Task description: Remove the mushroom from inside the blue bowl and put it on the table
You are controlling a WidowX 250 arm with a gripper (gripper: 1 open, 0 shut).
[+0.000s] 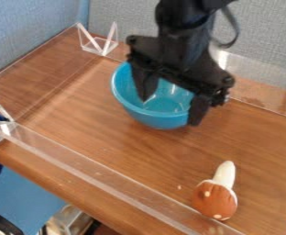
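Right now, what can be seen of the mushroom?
The mushroom is a small toy with a rounded orange-brown cap and a short cream stem, smooth and plastic-looking. It lies tipped over on the table, cap toward the near clear wall, stem pointing away. It is outside the bowl, well apart from it, and nothing but the table touches it.

Grey wall (pixel 36 27) behind; clear triangular brackets (pixel 99 41) at far corner

Turquoise-blue bowl (pixel 158 106), orange-brown pale-spotted mushroom (pixel 216 195) with cream stem, brown wood-grain table (pixel 96 128).
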